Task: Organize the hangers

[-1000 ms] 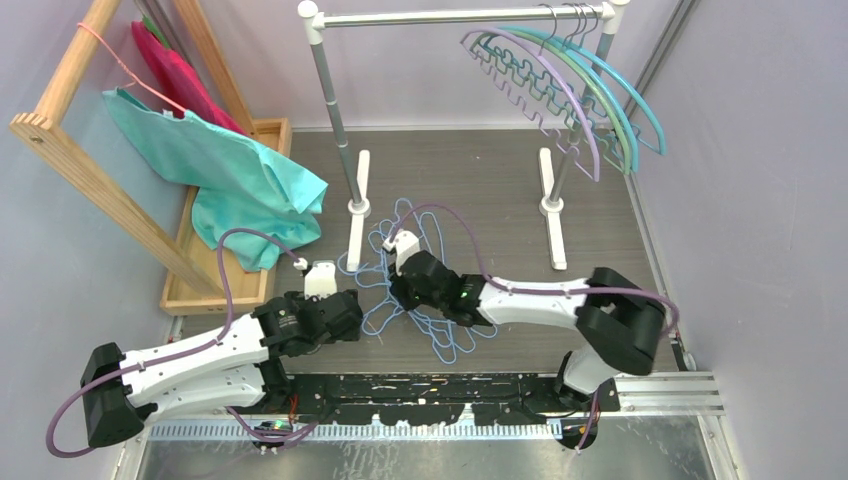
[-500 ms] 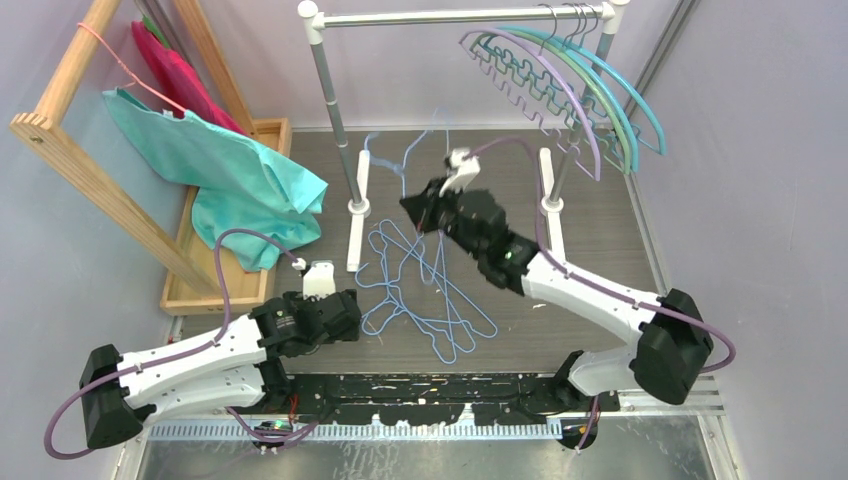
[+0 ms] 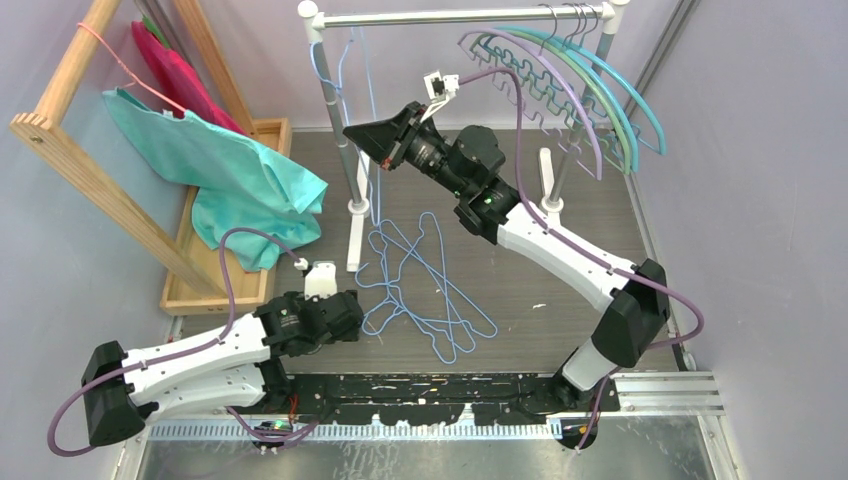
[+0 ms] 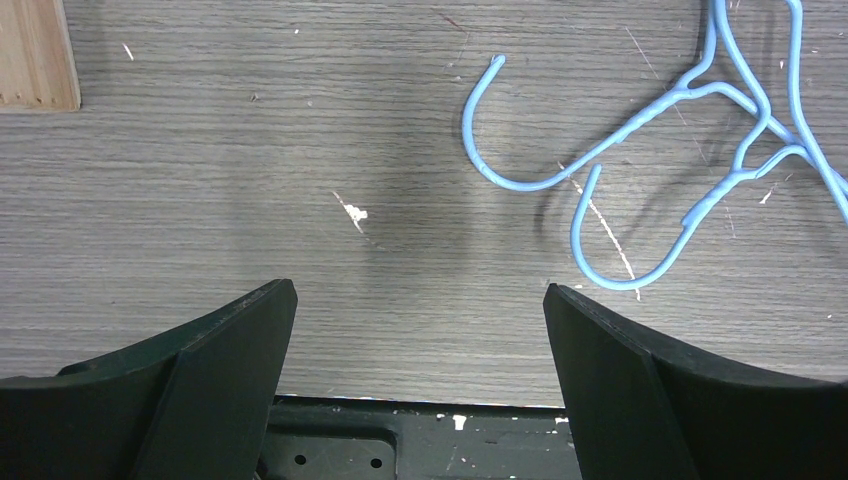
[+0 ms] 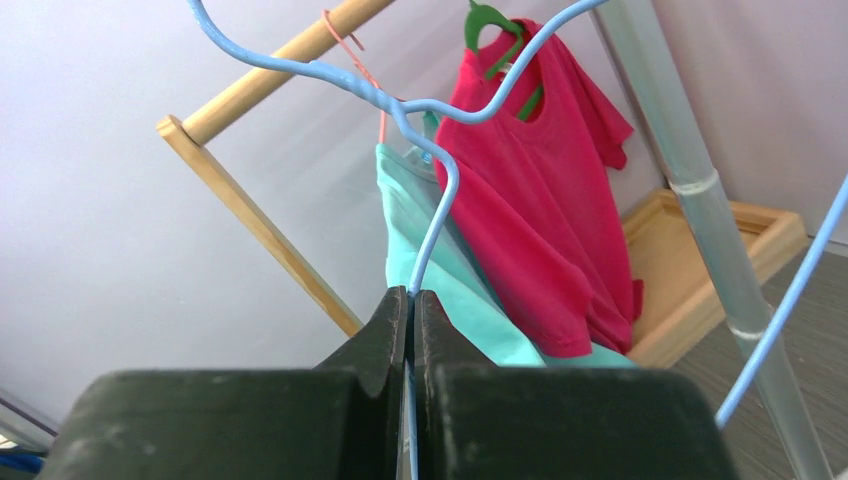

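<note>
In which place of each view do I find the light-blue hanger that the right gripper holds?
Top external: the light-blue hanger is at upper centre-left, beside the rack's left post.
Left wrist: not in it; only other hangers show, at upper right.
Right wrist: centre, its wire rising out of the right gripper.
Shared landmark: the wooden tray.

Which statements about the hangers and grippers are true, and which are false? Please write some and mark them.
1. The right gripper is shut on a blue hanger. True.
2. The left gripper holds a hanger. False: it is open and empty.
3. Blue hangers lie on the table. True.
4. The arched hangers lie on the table. False: they hang on the rail.
</note>
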You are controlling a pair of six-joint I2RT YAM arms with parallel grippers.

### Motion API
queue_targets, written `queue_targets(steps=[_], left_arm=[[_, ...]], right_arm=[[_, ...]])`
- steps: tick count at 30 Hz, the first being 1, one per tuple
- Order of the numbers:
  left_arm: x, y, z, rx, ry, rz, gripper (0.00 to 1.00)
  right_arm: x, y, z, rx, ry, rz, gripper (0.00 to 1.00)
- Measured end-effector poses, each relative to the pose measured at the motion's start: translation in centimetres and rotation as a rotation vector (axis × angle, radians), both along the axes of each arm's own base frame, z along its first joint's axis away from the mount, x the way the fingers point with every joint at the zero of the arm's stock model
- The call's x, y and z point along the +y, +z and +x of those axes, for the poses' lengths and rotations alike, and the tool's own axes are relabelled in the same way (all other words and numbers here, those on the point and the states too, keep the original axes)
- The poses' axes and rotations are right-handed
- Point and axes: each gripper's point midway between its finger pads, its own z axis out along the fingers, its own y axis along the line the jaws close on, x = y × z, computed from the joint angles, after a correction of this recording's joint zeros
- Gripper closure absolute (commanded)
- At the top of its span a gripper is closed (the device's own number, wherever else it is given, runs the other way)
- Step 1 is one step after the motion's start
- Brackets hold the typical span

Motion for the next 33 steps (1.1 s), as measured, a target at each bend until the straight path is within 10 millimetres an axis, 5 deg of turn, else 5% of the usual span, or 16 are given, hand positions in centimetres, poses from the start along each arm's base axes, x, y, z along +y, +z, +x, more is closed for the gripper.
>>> queue_targets(steps=[9,18,33], left_arm=[[0.0,0.0,0.0,-0.001,-0.003,0.003,0.02],[0.0,0.3,0.1,-0.015,-0.002,-0.012,0.02],[0.1,0.2,0.1,-0.012,-0.016,0.003,0.02]], right_arm=[[2.4,1.0,2.1,0.014,0.028,0.062,0.99],[4.1,-1.0,6.1,0.072,-0.021,0.116,0.99],[1.9,1.0,9.0,0.070,-0.060,0.237,0.99]])
